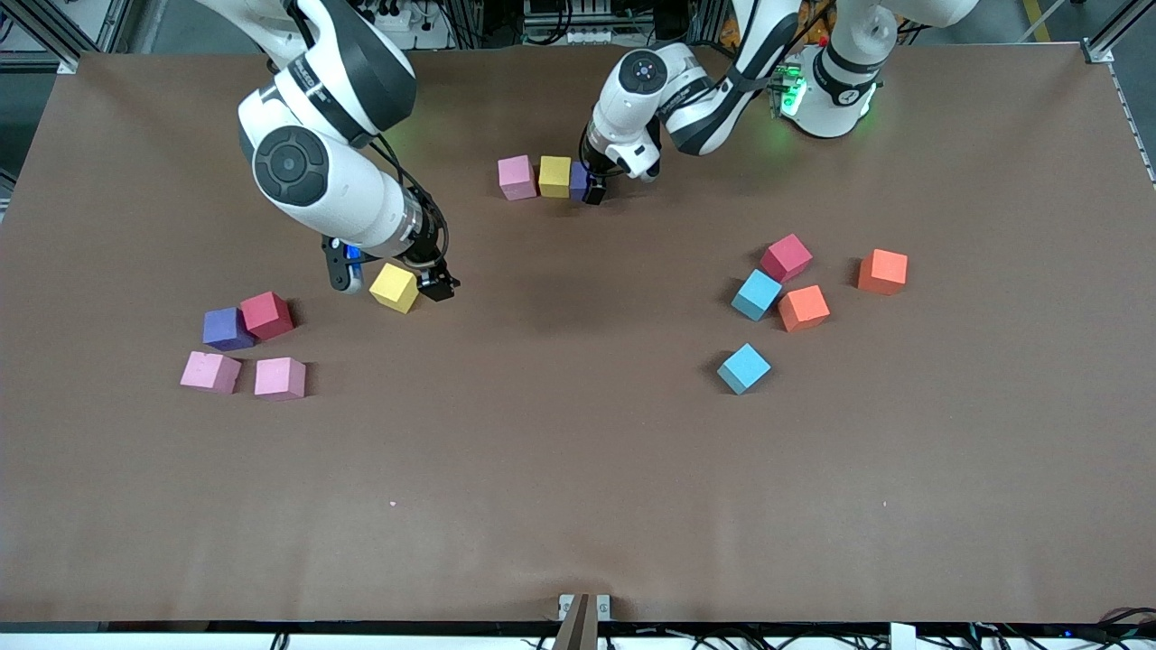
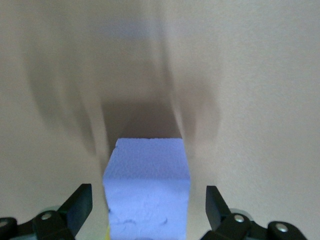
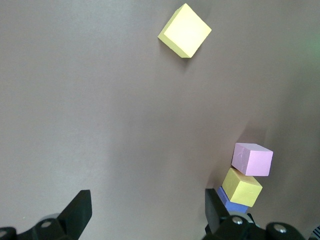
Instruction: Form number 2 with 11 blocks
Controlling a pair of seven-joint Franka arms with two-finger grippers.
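The left pincer (image 1: 593, 191) stands spread wide around the purple block (image 2: 147, 190), touching neither side; that block ends a row with a yellow (image 1: 554, 176) and a pink (image 1: 517, 177) (the digit's top line, likely). The right pincer (image 1: 397, 287), open and empty, hangs high over bare desk, away from the loose yellow block (image 1: 395, 287), the arm best placed to take it. Other blocks lie in two groups on the desk (image 1: 578, 469).

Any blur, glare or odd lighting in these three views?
Front view: sharp and evenly lit, with a green glow on the table by the left arm's base. Left wrist view: streaky blur above the purple block, which fills the gap between the open left gripper fingers. Right wrist view: sharp, soft shadows under the blocks.
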